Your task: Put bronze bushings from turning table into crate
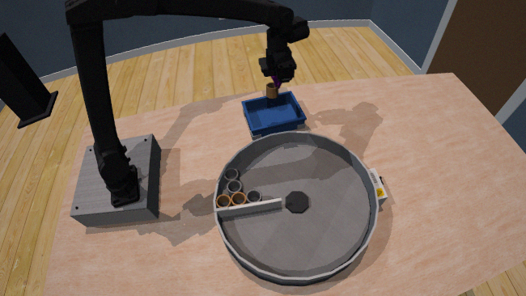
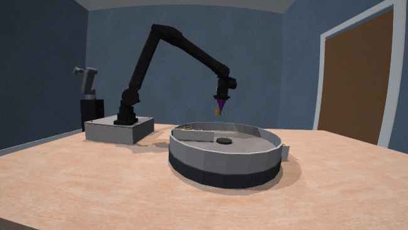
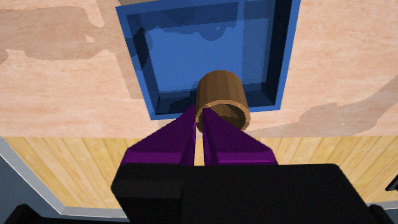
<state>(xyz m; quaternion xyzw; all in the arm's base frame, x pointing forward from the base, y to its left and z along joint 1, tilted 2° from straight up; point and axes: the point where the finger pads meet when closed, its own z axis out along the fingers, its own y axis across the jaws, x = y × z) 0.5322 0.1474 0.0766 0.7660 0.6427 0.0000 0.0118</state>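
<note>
My gripper [image 1: 277, 86] [image 2: 221, 110] [image 3: 199, 111] is shut on the wall of a bronze bushing [image 1: 272, 91] [image 2: 218, 112] [image 3: 221, 86], with one finger inside its bore. The bushing hangs above the back edge of the blue crate [image 1: 276, 128] [image 3: 285, 65]. No bushing shows in the visible part of the crate. On the turning table [image 1: 336, 243] [image 2: 226, 161], two bronze bushings [image 1: 223, 195] [image 1: 239, 193] stand against the divider at the left. Three steel bushings [image 1: 231, 169] [image 1: 235, 181] [image 1: 254, 190] stand close by them. The exterior view mostly hides these bushings.
The white divider [image 1: 251, 208] [image 2: 193, 135] runs from the turning table's left wall towards its dark hub [image 1: 297, 202] [image 2: 224, 141]. A raised wall rings the turning table. A white box [image 1: 375, 178] [image 2: 285, 153] is on its right side. The crate stands just behind it.
</note>
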